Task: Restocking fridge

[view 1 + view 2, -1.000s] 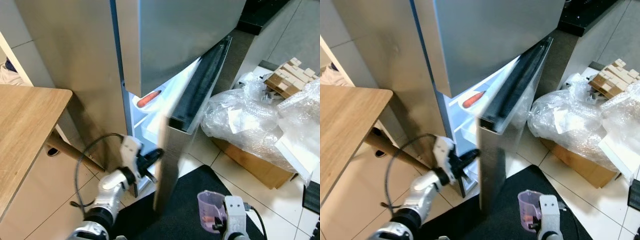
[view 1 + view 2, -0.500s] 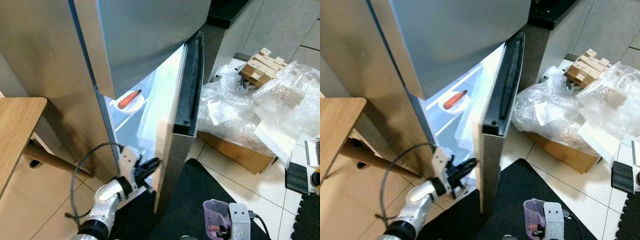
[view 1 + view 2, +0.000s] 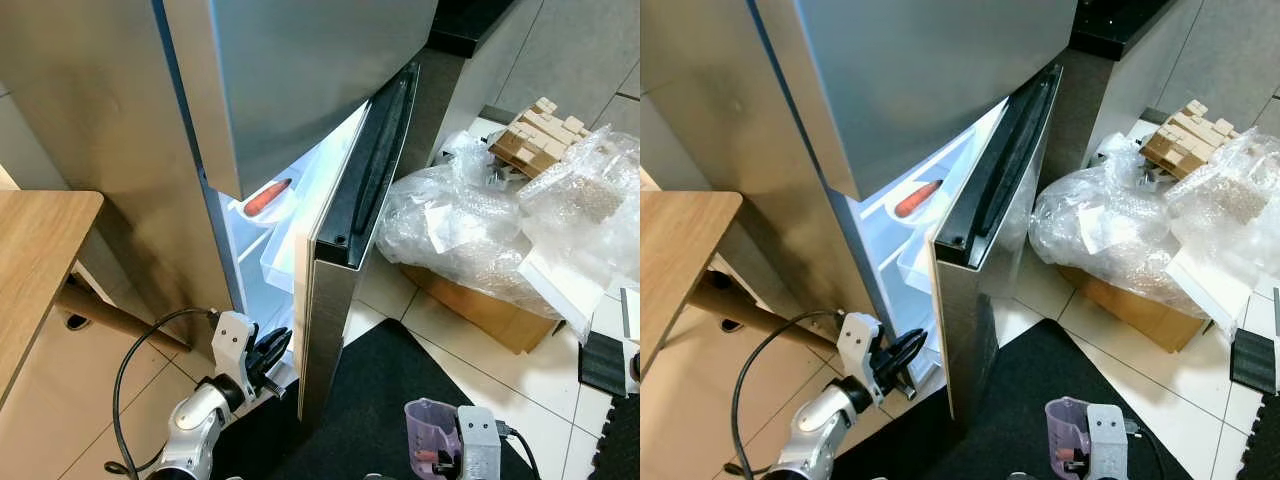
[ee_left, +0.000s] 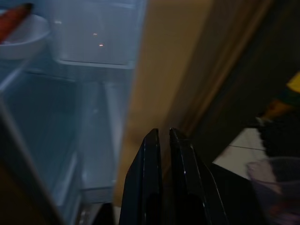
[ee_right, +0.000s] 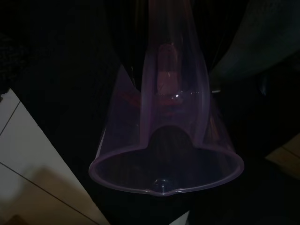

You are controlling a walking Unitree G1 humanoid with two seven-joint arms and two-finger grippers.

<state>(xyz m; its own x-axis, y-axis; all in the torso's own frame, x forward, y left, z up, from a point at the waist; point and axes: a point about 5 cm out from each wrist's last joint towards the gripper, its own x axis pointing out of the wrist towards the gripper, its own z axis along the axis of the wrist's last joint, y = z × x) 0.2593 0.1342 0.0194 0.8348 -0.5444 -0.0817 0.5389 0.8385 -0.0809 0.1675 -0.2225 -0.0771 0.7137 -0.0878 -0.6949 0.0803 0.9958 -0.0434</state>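
- The tall stainless-steel fridge [image 3: 300,90] is standing against the wall, its upper door shut and its lower steel door [image 3: 345,290] hanging partly open, so the lit white interior is showing.
- A heap of clear crumpled plastic wrap [image 3: 500,230] is lying over a brown cardboard box [image 3: 490,310] on the tiled floor, well to the right of the fridge.
- A light wooden table [image 3: 35,270] is sitting to the left of the fridge.
- The left gripper [image 3: 272,348] is hovering low beside the open door's edge, its two black fingers [image 4: 152,187] pressed together on nothing.
- The right gripper [image 3: 440,462] is holding a translucent purple plastic measuring cup [image 3: 428,428] over the black floor mat [image 3: 385,400], fingers clamped on it.
- An orange carrot [image 3: 266,195] is lying in a white bowl [image 4: 21,40] on an upper shelf inside the fridge.
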